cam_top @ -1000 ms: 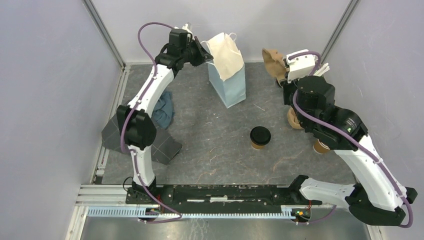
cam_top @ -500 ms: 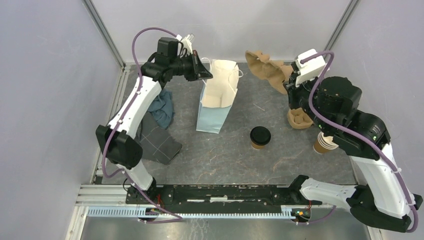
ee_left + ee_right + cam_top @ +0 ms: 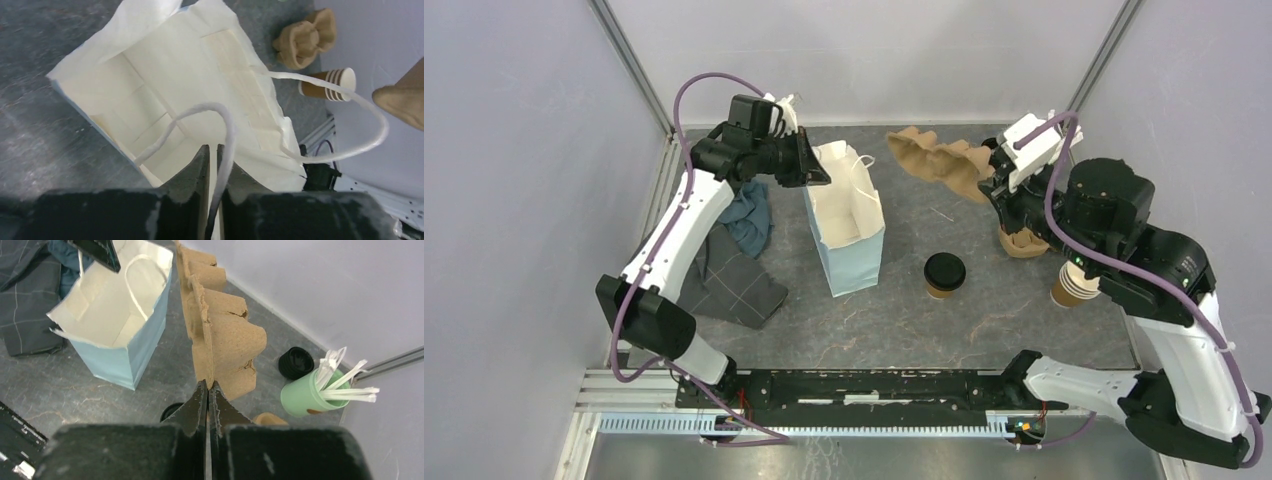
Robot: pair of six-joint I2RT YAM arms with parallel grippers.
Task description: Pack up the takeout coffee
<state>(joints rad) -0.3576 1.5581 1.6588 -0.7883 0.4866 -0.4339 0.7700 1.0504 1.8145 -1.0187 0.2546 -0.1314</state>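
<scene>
The takeout coffee (image 3: pixel 944 272), a brown cup with a black lid, stands alone on the grey mat; in the right wrist view only its lid's edge (image 3: pixel 171 411) peeks out beside my finger. My left gripper (image 3: pixel 812 165) (image 3: pixel 212 147) hangs over the open light-blue paper bag (image 3: pixel 852 232) (image 3: pixel 175 75), jaws nearly together on the bag's white cord handle (image 3: pixel 227 130). My right gripper (image 3: pixel 996 182) (image 3: pixel 207 384) is shut on the edge of a brown pulp cup carrier (image 3: pixel 936 160) (image 3: pixel 225 335), held in the air to the right of the bag.
A stack of lidless paper cups (image 3: pixel 1072 285) (image 3: pixel 330 85) and a second pulp carrier (image 3: pixel 1022 240) (image 3: pixel 305 37) sit at the right. A green cup of stirrers (image 3: pixel 310 395) and black lids (image 3: pixel 296 362) stand by the back wall. Dark cloths (image 3: pixel 734 270) lie at the left.
My left arm has drawn the bag forward from the back wall, and it now stands with its mouth open. My right arm has swung the carrier leftward.
</scene>
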